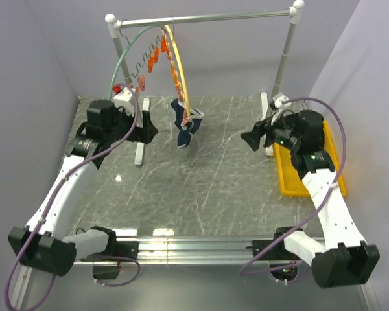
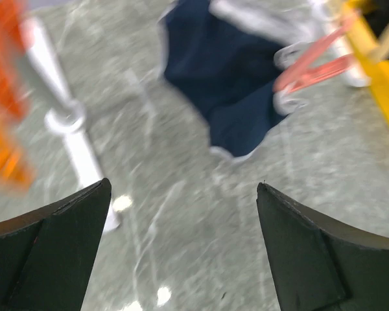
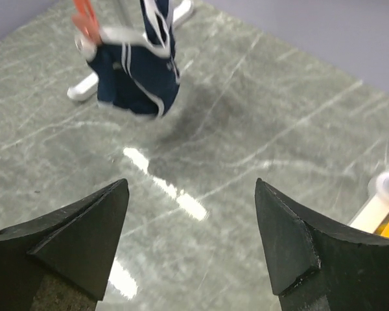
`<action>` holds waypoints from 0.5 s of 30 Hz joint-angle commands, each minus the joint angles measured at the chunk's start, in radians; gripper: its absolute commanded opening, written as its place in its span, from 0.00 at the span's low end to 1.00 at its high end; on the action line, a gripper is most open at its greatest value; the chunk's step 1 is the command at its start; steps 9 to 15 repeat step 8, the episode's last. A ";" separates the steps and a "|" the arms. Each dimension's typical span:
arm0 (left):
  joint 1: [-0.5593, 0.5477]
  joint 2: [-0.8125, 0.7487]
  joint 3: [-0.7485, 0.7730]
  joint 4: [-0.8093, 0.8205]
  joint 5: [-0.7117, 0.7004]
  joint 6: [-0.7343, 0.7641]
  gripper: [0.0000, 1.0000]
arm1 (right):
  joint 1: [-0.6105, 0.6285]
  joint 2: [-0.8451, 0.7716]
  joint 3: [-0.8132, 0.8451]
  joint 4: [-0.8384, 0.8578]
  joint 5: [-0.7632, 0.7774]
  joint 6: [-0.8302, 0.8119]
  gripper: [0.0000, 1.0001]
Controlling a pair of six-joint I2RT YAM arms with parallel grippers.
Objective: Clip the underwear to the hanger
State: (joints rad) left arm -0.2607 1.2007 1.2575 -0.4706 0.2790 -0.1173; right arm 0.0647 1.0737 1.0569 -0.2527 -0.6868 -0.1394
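Presently: underwear hangs bunched from an orange clip at the lower end of the yellow hanger, white trim showing, over the marble table. The hanger hooks on the rack rail. Left gripper sits just beside the cloth on its left, jaws spread wide, nothing between them. Right gripper is well apart to the right, near the yellow tray, jaws also wide, empty.
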 commanded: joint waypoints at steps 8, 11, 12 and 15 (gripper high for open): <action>0.023 -0.234 -0.132 -0.062 -0.164 0.011 1.00 | -0.006 -0.165 -0.127 -0.062 0.064 0.069 0.86; 0.023 -0.234 -0.132 -0.062 -0.164 0.011 1.00 | -0.006 -0.165 -0.127 -0.062 0.064 0.069 0.86; 0.023 -0.234 -0.132 -0.062 -0.164 0.011 1.00 | -0.006 -0.165 -0.127 -0.062 0.064 0.069 0.86; 0.023 -0.234 -0.132 -0.062 -0.164 0.011 1.00 | -0.006 -0.165 -0.127 -0.062 0.064 0.069 0.86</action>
